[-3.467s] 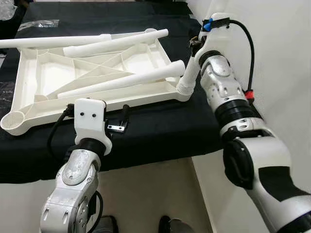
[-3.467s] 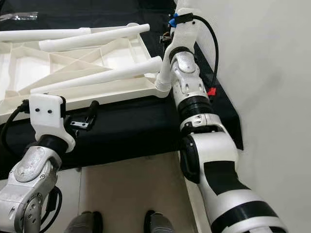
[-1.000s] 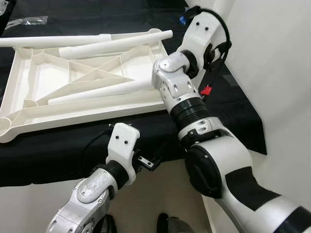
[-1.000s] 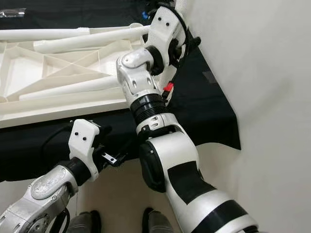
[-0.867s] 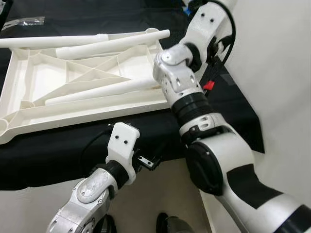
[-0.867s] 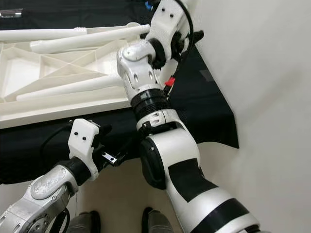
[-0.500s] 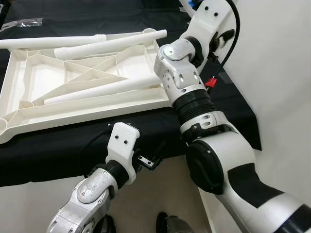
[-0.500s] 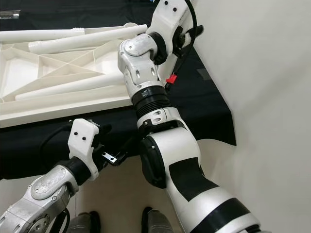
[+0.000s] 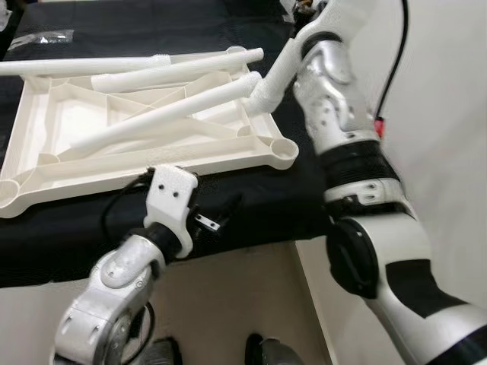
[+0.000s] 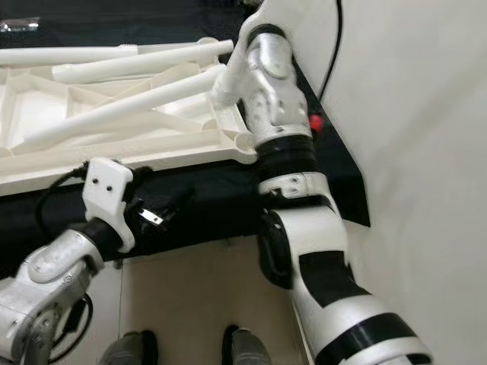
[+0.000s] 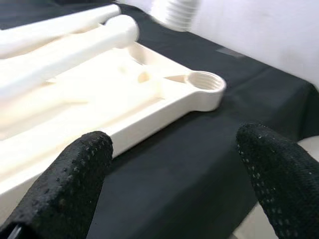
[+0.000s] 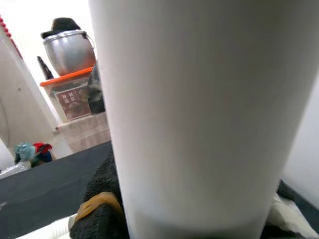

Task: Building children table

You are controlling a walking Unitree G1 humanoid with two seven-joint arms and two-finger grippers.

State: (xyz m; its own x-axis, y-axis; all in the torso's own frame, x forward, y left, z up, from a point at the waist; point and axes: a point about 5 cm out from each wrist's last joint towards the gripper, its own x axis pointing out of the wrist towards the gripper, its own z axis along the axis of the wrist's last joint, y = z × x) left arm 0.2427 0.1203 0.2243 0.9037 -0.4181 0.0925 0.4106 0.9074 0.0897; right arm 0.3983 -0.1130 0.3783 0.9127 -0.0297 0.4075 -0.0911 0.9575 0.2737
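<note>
One upturned white tabletop (image 9: 46, 179) lay on the black cloth (image 9: 251, 205), with three legs (image 9: 152, 118) resting across it. The right gripper (image 9: 300, 11) pinched a fourth leg (image 9: 275, 72) above the near right corner. The left gripper (image 11: 169, 164) hovered spread. The right wrist view added a metal pot (image 12: 69, 49).

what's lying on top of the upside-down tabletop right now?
Three white legs lie across the ribbed tabletop. The right gripper holds a fourth leg above its near right corner. That leg leaves the socket below it in view.
</note>
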